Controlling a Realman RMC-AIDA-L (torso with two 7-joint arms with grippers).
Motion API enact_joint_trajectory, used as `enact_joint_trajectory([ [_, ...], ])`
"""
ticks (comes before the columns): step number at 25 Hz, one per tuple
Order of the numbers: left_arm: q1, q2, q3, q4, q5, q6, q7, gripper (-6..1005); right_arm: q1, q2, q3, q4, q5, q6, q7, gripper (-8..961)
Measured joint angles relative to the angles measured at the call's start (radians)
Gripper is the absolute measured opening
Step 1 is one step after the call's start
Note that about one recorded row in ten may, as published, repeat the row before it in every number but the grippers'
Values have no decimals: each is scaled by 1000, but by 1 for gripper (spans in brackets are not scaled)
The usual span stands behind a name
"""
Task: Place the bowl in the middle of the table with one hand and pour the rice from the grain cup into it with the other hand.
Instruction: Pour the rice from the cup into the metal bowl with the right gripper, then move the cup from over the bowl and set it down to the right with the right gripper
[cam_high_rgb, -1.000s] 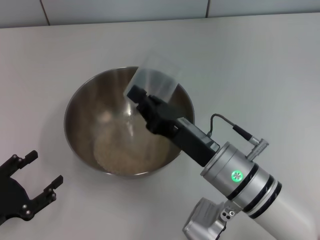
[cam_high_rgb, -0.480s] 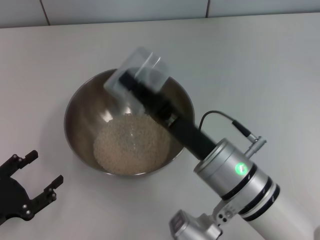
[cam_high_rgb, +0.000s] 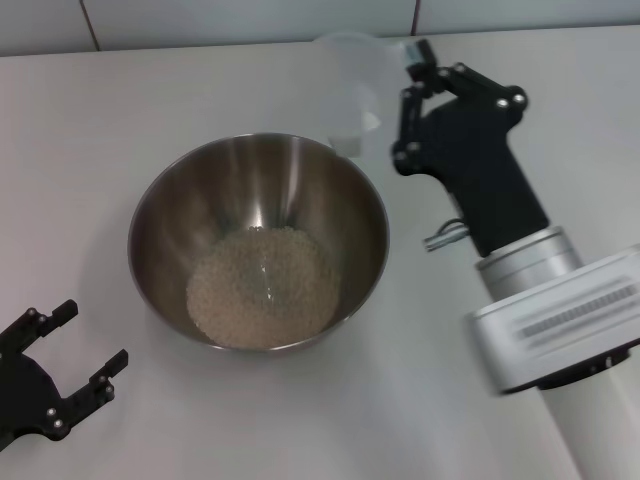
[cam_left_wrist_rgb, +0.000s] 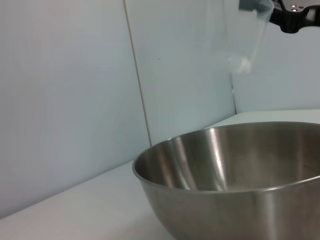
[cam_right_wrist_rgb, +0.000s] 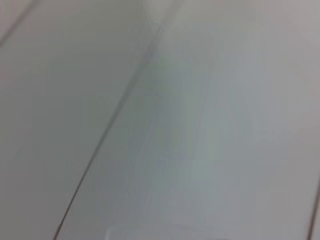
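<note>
silver bowl, beige rice, white table

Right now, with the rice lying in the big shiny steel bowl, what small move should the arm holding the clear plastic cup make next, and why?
Probably lower the small clear plastic cup onto the white table behind the steel bowl. The rice already lies heaped in the bowl, and the black right gripper holds the seemingly empty cup beyond the rim. The left gripper sits open, apart.

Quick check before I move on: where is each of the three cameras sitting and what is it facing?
Head: above, looking down at the table, bowl of rice, left gripper near, right gripper holding the cup behind the bowl.
Left wrist: low by the table, facing the bowl's side and the wall; own fingers unseen.
Right wrist: blurred pale surface only.
Shared: head and left wrist both show bowl, cup, right gripper.
</note>
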Motion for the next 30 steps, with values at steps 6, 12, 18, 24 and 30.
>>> enact_joint_trajectory([
  [6, 2, 0, 0, 2, 0, 5, 0, 754, -2, 6, 68, -226, 1, -17, 487, 1],
  [12, 2, -2, 0, 3, 0, 6, 0, 754, 4, 10, 78, -348, 23, -21, 532, 1],
  [18, 1, -3, 0, 3, 0, 6, 1, 755, 21, 10, 74, -433, 26, 74, 608, 8],
  [24, -2, -5, 0, 7, 0, 6, 1, 755, 87, 11, 54, -471, 18, 238, 655, 25],
  [30, -4, -5, 2, 8, 0, 8, 2, 754, 129, 11, 18, -474, 16, 297, 651, 42],
])
